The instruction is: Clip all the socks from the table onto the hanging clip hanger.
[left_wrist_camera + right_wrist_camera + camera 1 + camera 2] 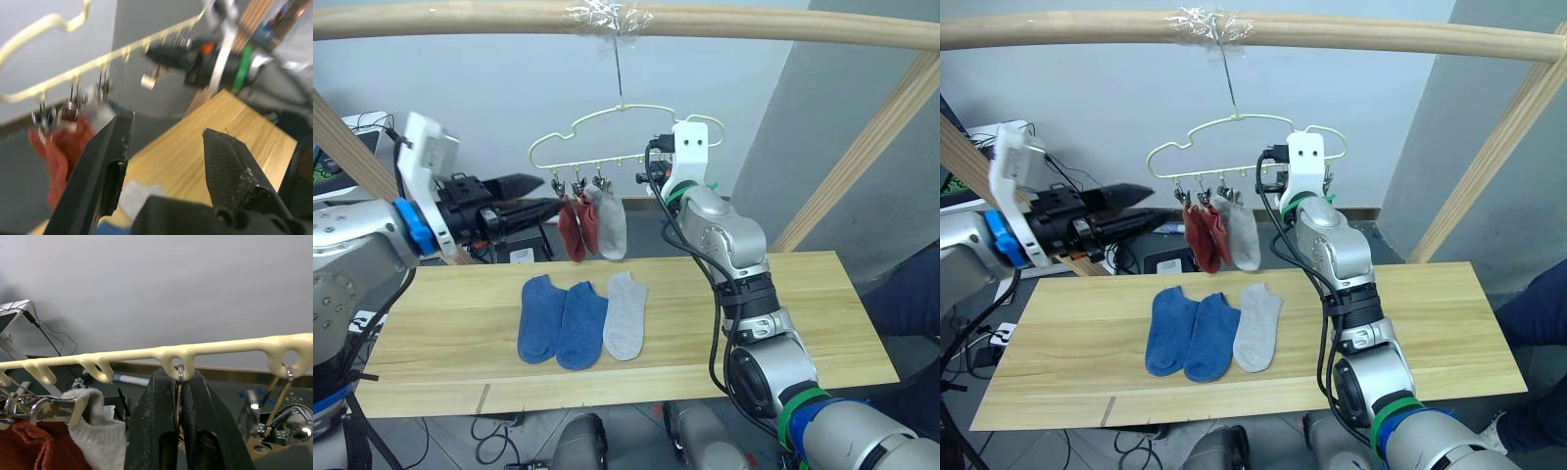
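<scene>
while right gripper [178, 431] seemingly pinches clip [179, 387], three socks [579, 320] wait.

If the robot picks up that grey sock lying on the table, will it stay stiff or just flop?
Probably flop: the grey sock lies flat and limp, and the clipped socks droop from the hanger. It looks light; the thin wire hanger carries three. Knit fabric likely grips rather than slips.

Bare table [783, 313] right of socks [579, 321], hung socks [592, 225] crowd hanger's [607, 137] left clips
</scene>
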Robot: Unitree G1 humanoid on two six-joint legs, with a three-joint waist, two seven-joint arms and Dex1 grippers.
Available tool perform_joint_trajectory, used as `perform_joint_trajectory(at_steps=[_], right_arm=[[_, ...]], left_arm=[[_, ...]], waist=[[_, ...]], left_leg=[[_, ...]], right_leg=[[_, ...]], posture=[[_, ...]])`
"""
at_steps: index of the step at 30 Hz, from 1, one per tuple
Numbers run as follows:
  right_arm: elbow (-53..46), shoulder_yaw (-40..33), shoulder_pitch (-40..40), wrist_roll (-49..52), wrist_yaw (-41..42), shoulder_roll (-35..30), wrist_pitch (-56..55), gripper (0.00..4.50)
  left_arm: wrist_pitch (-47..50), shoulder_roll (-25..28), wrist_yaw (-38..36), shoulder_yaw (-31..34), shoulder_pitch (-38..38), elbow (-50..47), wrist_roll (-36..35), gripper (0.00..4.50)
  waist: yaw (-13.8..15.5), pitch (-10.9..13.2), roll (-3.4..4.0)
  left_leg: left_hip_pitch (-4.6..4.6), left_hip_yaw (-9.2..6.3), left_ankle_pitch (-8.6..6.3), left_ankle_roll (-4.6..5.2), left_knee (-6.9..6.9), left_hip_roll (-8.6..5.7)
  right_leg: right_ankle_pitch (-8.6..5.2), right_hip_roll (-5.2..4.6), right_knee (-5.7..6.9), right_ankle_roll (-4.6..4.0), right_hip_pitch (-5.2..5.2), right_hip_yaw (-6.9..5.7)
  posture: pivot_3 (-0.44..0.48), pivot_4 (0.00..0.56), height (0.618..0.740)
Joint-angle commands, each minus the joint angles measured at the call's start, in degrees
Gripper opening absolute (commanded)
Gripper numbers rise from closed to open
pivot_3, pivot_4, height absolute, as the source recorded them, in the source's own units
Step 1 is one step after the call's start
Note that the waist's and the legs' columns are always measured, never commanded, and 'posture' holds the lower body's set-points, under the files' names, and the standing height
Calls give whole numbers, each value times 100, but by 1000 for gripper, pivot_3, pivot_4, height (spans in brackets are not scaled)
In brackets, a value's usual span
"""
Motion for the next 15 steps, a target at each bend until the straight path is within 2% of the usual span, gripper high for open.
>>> perform_joint_trajectory(at_steps=[1,3,4,6,11,15], right_arm=[[-338,43,-85,-52,14,-39,15,13],[-368,55,-82,-45,20,-48,41,13],[-386,60,-79,-42,23,-50,56,4],[-419,79,-81,-40,40,-58,77,0],[-470,88,-125,-25,60,-69,117,0],[-524,98,-150,-19,80,-73,148,0]], left_arm=[[-10,-23,145,-196,43,-127,254,2589],[-149,-115,155,-383,215,-154,464,2589],[-217,-213,217,-443,293,-147,564,2751],[-374,-475,345,-648,523,-81,822,3137],[-760,-1040,611,-1418,936,53,1634,4483],[-1303,-1607,888,-2024,902,579,2451,4483]], waist=[[0,0,0],[-6,0,1],[-7,0,1],[-6,0,1],[-3,0,1],[-2,0,0]], left_leg=[[0,1,0,0,0,0],[0,1,0,0,-1,1],[0,2,0,0,-2,1],[0,2,0,0,-2,1],[-1,2,0,0,-1,2],[-1,2,0,0,1,0]], right_leg=[[0,0,0,0,0,0],[0,0,0,0,0,1],[0,0,-1,0,-1,1],[0,0,0,0,-2,2],[0,-4,1,-1,-1,5],[1,-5,4,-2,-1,6]], posture=[[-201,205,740],[-202,206,740],[-202,206,740],[-206,208,740],[-210,211,740],[-221,213,740]])
